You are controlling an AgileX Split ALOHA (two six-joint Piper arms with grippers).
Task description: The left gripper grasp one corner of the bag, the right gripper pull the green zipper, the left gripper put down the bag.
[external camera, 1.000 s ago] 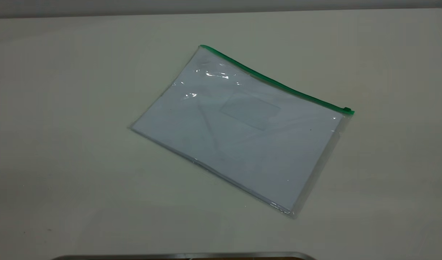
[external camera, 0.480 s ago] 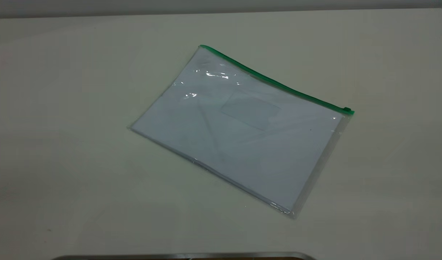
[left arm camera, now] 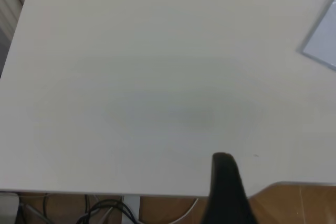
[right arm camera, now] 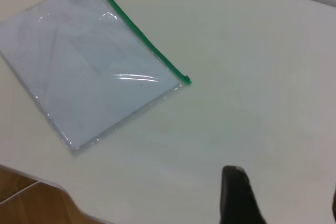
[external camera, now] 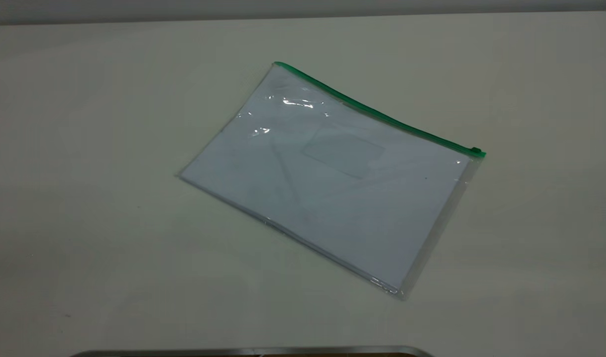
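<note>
The left gripper (left arm camera: 227, 190) shows in its own wrist view only as one dark tapered finger (left arm camera: 226, 182) poised over the near edge of the table (left arm camera: 131, 77); its partner is out of sight, so I cannot tell whether it is parted or closed. It touches nothing, and bare tabletop lies between it and the one corner of the bag (left arm camera: 323, 43) that peeks into that view, well apart from the finger. The right gripper (right arm camera: 283, 198) is seen in its wrist view as a dark finger (right arm camera: 236, 192) with a sliver of a second at the picture's border, a wide stretch of table showing between them, so it stands spread and holds nothing. It hangs above bare table, well apart from the bag's closest corner. Neither gripper appears in the exterior view. There the bag (external camera: 327, 178) lies flat on the pale table (external camera: 84, 148), turned at an angle, white sheets inside and a small clear pocket (external camera: 343, 151) on its face. The green zipper (external camera: 377, 114) runs along the far long edge, its slider tab (external camera: 476, 150) at the right-hand end. Nothing lies on or against the bag. Below the table edge, cables (left arm camera: 105, 211) and a brown floor (left arm camera: 304, 203) show in the left wrist view.
</note>
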